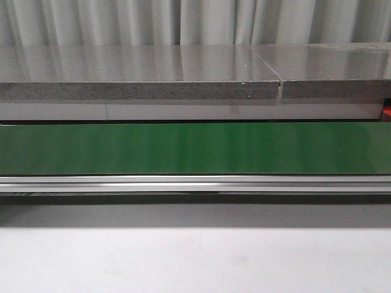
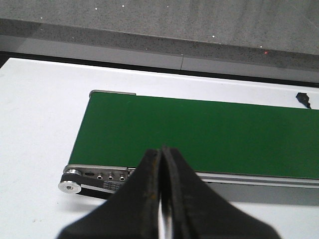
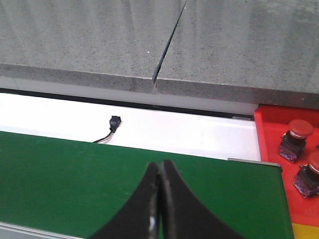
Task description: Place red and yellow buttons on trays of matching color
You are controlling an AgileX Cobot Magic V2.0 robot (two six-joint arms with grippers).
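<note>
A speckled grey stone ledge (image 1: 140,79) with a seam runs behind the long green conveyor belt (image 1: 195,148); pale pleated curtains (image 1: 183,21) hang beyond, above the white tabletop (image 1: 195,262)

The belt (image 1: 195,148) is a plain deep green with a silver metal rail (image 1: 195,183) along its edge. The table (image 1: 195,256) is plain white. The counter (image 1: 140,76) is grey stone with fine dark and light speckles. The curtain (image 1: 195,21) is pale grey. Both grippers, left (image 2: 160,164) and right (image 3: 159,174), are black. Beside the right fingers, past the belt's end, a tray (image 3: 271,127) is bright red, holding two buttons (image 3: 294,140) with red caps on dark bodies. A yellow strip (image 3: 305,231) borders the red. A small black plug (image 3: 115,122) lies beyond the belt.
</note>
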